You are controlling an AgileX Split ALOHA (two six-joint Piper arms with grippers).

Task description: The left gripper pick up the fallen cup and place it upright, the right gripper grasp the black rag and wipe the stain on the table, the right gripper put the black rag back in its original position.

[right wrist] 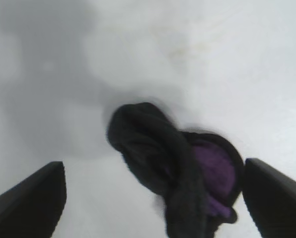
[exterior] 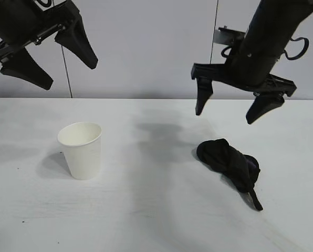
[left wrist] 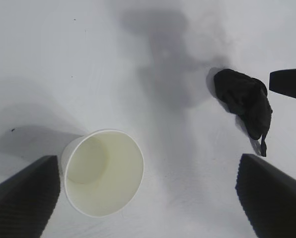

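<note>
The white paper cup (exterior: 81, 149) stands upright on the white table (exterior: 156, 210), left of centre; it also shows in the left wrist view (left wrist: 102, 172), open and empty. My left gripper (exterior: 54, 58) hangs open and empty high above the cup, at the upper left. The black rag (exterior: 231, 163) lies bunched on the table at the right, its thin tail pointing to the front; it shows in the left wrist view (left wrist: 245, 101) and the right wrist view (right wrist: 173, 168). My right gripper (exterior: 232, 110) is open and empty above the rag. A faint stain shows on the table.
A pale wall with two thin vertical seams (exterior: 66, 73) stands behind the table. Arm shadows fall on the table between the cup and the rag.
</note>
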